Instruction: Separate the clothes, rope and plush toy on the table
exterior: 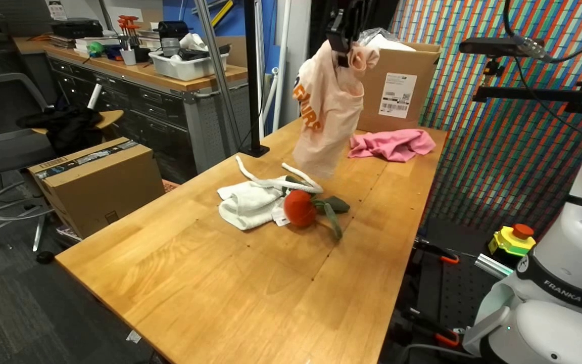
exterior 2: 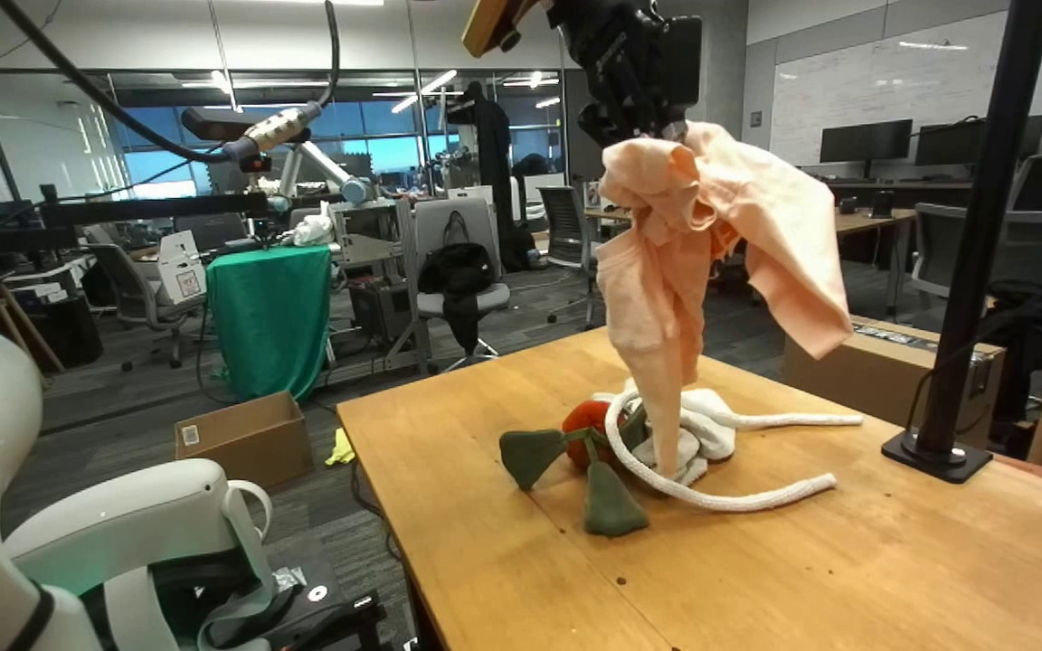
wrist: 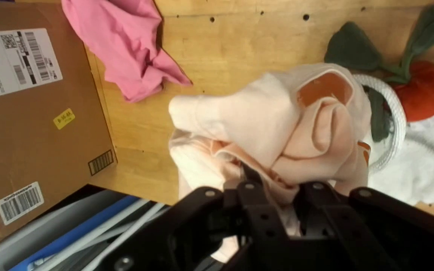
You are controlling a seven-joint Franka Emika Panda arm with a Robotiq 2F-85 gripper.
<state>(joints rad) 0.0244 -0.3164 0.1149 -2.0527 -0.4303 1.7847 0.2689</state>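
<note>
Above the wooden surface (exterior: 271, 283), your tool (wrist: 277, 184) gripped the peach cloth (exterior: 329, 111).
Pinched near its top, this cloth hung in loose folds, orange lettering (exterior: 307, 108) showing in an exterior view. Lower down, the white rope (exterior 2: 738, 504), the white cloth (exterior: 245, 207) and the red-orange plush toy (exterior: 299, 208) lay close together on the surface, two of the toy's green leaves (exterior 2: 613, 502) pointing outward. You had the pink cloth (exterior: 392, 145) crumpled well apart from them, just beside the cardboard box (exterior: 399, 88).
</note>
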